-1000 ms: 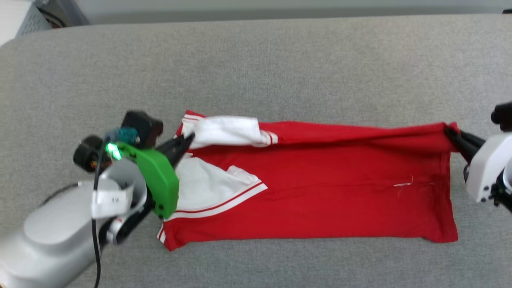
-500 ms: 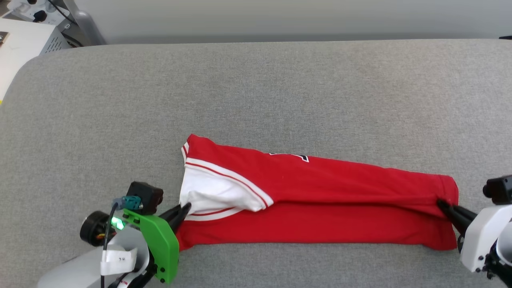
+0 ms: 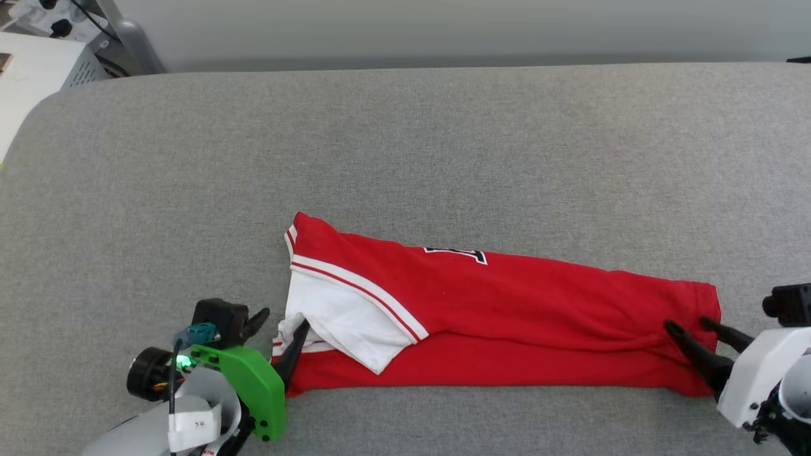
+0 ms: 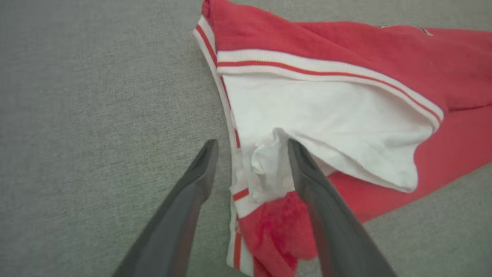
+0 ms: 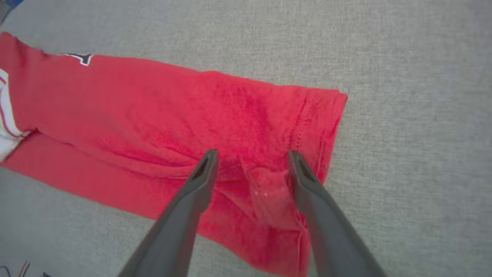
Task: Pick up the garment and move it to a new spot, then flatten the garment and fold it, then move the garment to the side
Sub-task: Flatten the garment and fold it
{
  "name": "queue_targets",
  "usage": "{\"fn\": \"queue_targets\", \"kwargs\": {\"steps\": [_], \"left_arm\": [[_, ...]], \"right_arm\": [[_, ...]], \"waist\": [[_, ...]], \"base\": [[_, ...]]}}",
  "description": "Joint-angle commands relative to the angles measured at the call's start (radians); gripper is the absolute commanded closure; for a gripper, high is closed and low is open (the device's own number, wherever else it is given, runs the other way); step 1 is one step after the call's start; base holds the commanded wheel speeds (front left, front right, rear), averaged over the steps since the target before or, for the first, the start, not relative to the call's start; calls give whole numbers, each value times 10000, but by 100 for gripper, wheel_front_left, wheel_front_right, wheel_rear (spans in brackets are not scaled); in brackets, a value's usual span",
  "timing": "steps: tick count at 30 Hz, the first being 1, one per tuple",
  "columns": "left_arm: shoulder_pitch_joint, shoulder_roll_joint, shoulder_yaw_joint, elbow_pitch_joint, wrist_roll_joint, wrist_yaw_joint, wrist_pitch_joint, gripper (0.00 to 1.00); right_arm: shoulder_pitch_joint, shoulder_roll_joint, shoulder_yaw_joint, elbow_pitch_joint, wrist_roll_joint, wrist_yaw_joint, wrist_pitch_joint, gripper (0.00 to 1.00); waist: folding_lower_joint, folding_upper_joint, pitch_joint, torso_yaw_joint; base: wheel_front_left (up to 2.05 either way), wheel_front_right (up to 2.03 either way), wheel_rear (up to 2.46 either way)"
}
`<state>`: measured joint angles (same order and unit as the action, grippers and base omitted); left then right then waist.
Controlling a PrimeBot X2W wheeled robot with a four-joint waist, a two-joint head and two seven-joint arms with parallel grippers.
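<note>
The garment (image 3: 507,304), a red jersey with a white sleeve and striped trim, lies folded lengthwise into a long band on the grey padded surface (image 3: 405,139). A sliver of black print shows at its far edge. My left gripper (image 3: 279,324) is open at the sleeve end. In the left wrist view its fingers (image 4: 307,184) straddle a small bunch of white cloth of the garment (image 4: 326,115). My right gripper (image 3: 690,326) is open at the hem end. In the right wrist view it (image 5: 251,154) stands spread around a pucker of the red garment (image 5: 192,107).
A white cabinet (image 3: 38,57) and a metal post (image 3: 130,38) stand beyond the surface's rounded far-left corner. Bare grey surface stretches behind the garment and to both sides. A narrow strip lies in front of it.
Both grippers drew the garment's far edge over toward the near edge, then opened and let go. The cloth has settled a little. The head camera also shifted early on.
</note>
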<state>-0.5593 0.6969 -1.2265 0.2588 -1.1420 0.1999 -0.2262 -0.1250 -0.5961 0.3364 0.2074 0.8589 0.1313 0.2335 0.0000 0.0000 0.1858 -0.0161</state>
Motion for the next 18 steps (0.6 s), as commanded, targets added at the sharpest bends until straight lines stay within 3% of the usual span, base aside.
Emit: {"fn": "queue_targets", "kwargs": {"steps": [1, 4, 9, 18], "left_arm": [[227, 19, 271, 8, 221, 243, -197, 0], [431, 48, 1011, -242, 705, 827, -337, 0], [1288, -208, 3136, -1228, 2388, 1624, -352, 0], [2874, -1107, 5805, -2116, 4937, 1986, -354, 0]], "right_arm": [[70, -167, -208, -297, 313, -6, 2, 0], [155, -448, -752, -775, 686, -6, 48, 0], [375, -845, -1655, -1078, 1331, -6, 604, 0], [485, -919, -2308, 150, 2354, -6, 2684, 0]], "waist": [[0, 0, -153, -3], [0, 0, -243, 27], [0, 0, -229, 129], [0, 0, 76, 357]], "base": [[0, 0, 0], [0, 0, 0], [0, 0, 0], [0, 0, 0]]}}
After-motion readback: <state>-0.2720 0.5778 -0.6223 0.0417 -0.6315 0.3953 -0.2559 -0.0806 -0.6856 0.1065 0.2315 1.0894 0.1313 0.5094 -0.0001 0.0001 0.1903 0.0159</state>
